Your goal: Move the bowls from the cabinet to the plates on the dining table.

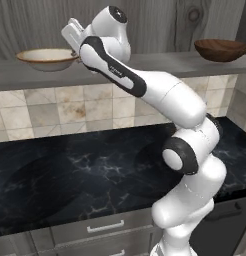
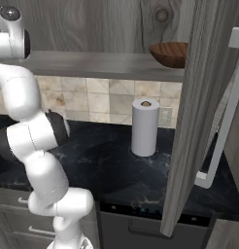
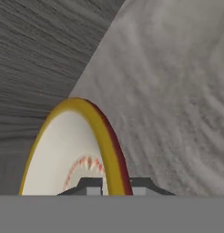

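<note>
A: Bowls first: the cream bowl [image 1: 46, 58] sits on the left part of the cabinet shelf [image 1: 160, 64], and the brown wooden bowl [image 1: 221, 49] sits well apart from it at the right end.

B: And the hand?

A: The hand [image 1: 76, 49] is at the cream bowl's right rim. In the hand view the two fingertips [image 3: 91, 186] stand either side of the orange-tan rim, one inside the bowl and one outside. They sit narrow and close on the rim, so I judge it pinched, though I can't see the actual contact.

B: So which step is this?

A: Picking up the first bowl, I'd say. Neither bowl has left the shelf.

B: What does the next move need?

A: A firm hold on that thin rim, then a small lift before drawing back, so the bowl clears the shelf edge without tipping. The open cabinet door [image 2: 201, 107] hangs out on the right, and the black countertop [image 1: 70, 175] with a paper towel roll [image 2: 145, 127] lies below.
</note>
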Controlling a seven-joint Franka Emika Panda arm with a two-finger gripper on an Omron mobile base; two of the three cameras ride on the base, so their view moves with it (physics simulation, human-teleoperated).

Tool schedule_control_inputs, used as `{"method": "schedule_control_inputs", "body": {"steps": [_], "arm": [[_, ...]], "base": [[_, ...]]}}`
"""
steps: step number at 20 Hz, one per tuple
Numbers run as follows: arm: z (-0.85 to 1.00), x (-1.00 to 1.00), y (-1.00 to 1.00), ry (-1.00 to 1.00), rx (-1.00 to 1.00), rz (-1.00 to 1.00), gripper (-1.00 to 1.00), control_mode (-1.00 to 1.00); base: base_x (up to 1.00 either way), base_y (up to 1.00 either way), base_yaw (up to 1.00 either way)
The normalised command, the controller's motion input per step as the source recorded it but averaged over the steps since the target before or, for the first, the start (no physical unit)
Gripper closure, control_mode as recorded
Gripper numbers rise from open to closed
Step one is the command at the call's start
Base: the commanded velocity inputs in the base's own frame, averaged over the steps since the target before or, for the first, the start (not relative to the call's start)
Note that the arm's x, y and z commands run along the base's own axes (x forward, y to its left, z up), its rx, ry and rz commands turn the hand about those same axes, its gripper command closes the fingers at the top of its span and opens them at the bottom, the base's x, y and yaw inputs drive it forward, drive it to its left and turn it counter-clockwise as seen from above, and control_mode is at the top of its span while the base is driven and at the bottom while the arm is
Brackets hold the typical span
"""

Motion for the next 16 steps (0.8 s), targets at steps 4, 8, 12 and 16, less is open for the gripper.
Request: {"method": "schedule_control_inputs", "body": {"steps": [4,8,12,16], "arm": [[-0.74,-1.0,-0.08,-0.06,0.02,-0.08,1.0,-1.0],[-0.19,-1.0,-0.2,0.0,0.17,-0.07,1.0,-1.0],[0.32,-1.0,-0.27,0.0,0.28,-0.04,1.0,-1.0],[0.5,-1.0,-0.37,0.1,0.28,-0.01,1.0,-1.0]], "base": [[0.0,0.0,0.0],[0.0,0.0,0.0],[0.0,0.0,0.0],[0.0,0.0,0.0]]}}
